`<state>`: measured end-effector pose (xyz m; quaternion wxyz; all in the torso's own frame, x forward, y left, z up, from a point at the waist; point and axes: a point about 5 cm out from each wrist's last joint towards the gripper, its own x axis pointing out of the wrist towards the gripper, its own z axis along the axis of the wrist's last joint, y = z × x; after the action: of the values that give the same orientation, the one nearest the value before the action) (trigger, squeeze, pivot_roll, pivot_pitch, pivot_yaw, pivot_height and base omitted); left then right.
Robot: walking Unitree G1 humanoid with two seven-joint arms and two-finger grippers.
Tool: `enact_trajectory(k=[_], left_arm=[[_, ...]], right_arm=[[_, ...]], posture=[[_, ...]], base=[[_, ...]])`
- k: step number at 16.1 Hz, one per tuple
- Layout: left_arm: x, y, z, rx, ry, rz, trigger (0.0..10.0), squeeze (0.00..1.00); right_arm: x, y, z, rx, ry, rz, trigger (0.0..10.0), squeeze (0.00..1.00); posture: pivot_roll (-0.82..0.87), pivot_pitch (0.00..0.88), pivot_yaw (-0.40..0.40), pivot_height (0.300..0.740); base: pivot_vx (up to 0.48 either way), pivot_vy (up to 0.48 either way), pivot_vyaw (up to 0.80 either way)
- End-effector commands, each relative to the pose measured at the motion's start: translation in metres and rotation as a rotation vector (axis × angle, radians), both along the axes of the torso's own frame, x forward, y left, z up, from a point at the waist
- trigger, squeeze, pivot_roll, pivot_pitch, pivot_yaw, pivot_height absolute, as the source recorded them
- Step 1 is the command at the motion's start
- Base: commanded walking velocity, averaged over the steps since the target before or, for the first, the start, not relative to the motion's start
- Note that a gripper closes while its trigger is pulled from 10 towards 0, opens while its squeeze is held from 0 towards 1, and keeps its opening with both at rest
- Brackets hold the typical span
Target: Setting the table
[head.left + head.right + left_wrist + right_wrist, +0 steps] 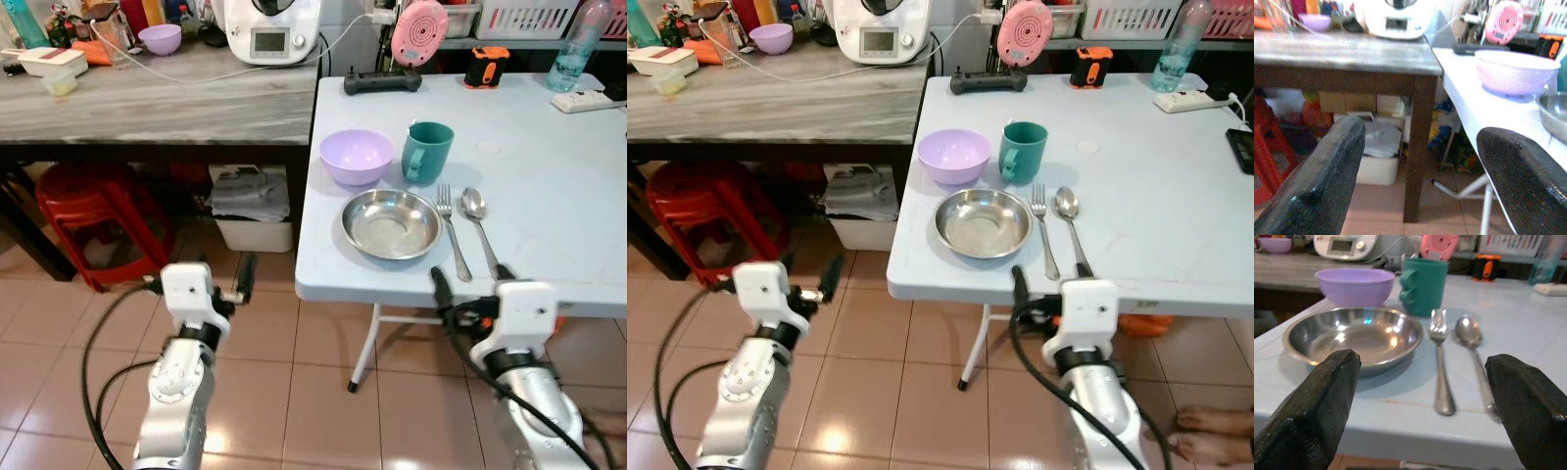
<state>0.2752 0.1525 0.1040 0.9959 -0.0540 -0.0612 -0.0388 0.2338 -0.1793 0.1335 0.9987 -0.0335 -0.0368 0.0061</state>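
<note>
Facing table point(549, 196) edge, both tools spread

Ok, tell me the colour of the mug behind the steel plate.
Teal green. The mug shows best in the right wrist view.

Red stools point(83, 220) under a grey side counter point(157, 98), white appliance point(272, 29) and small purple bowl point(160, 39) on it, white bin point(253, 211) beneath, black remote point(382, 81), orange tape measure point(487, 66), water bottle point(576, 44), power strip point(588, 101), tiled floor point(294, 392)
</note>
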Motion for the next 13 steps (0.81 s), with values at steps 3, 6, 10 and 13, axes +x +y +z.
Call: enact_trajectory(k=[3, 6, 10, 13], left_arm=[[-0.013, 0.020, 0.004, 0.042, -0.011, 0.049, 10.0, 0.00], [-0.019, 0.025, -0.006, 0.044, 0.029, 0.056, 10.0, 0.00], [-0.022, 0.022, -0.011, 0.045, 0.044, 0.027, 10.0, 0.00], [-0.017, 0.014, -0.004, 0.015, 0.023, -0.015, 10.0, 0.00]], right_arm=[[-0.003, 0.001, 0.003, 0.011, -0.019, -0.011, 10.0, 0.00], [-0.005, -0.001, 0.002, 0.012, -0.015, -0.023, 10.0, 0.00], [-0.006, -0.003, 0.001, 0.012, -0.011, -0.034, 10.0, 0.00], [-0.002, -0.003, 0.002, 0.012, -0.015, -0.035, 10.0, 0.00]], posture=[[-0.12, 0.086, 0.050, 0.740], [-0.12, 0.088, 0.054, 0.740], [-0.12, 0.086, 0.055, 0.740], [-0.12, 0.082, 0.055, 0.740]], base=[[0.000, 0.000, 0.00], [0.000, 0.000, 0.00], [0.000, 0.000, 0.00], [0.000, 0.000, -0.53]])
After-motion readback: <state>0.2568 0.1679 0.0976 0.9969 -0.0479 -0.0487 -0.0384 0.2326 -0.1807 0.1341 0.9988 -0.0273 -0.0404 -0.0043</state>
